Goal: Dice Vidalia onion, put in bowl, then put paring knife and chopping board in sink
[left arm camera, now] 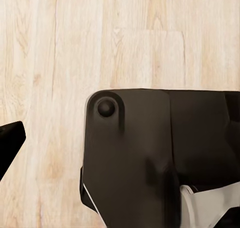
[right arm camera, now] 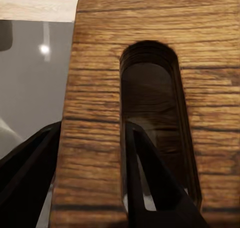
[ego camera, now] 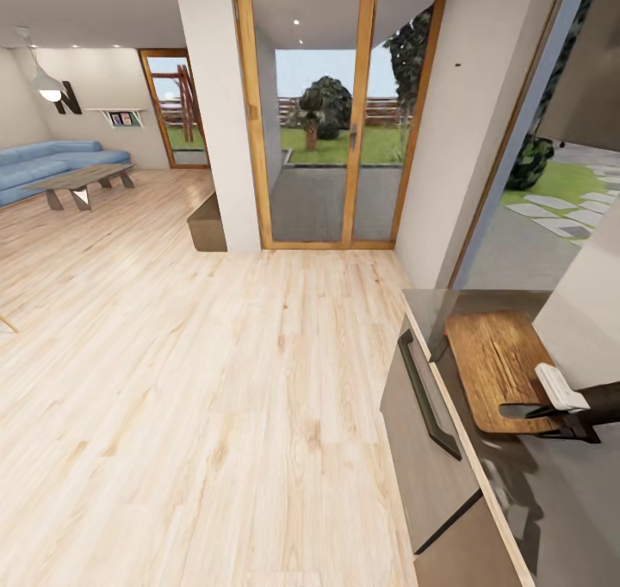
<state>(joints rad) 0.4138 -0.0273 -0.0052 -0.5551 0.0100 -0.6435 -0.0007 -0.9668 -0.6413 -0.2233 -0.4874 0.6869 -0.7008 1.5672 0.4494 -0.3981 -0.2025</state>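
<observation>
Right gripper (ego camera: 551,419) sits at the chopping board's (ego camera: 495,359) handle end above the countertop (ego camera: 568,518), one finger through the handle slot (right arm camera: 150,112), one outside the edge, apparently pinching the strip between. Keep firm bite; keep board level toward sink. Left gripper: empty.

Above grey countertop (ego camera: 564,518), right gripper carries chopping board (ego camera: 495,363).

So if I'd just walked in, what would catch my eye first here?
Probably the dark brown wooden chopping board held above the grey glossy countertop at the right, with the robot's right pincer clamped on its edge, one finger through the board's handle slot. Beyond that, a wide pale wooden floor runs to a tall wood-framed glass door with a garden behind, and a blue sofa sits far left.
</observation>
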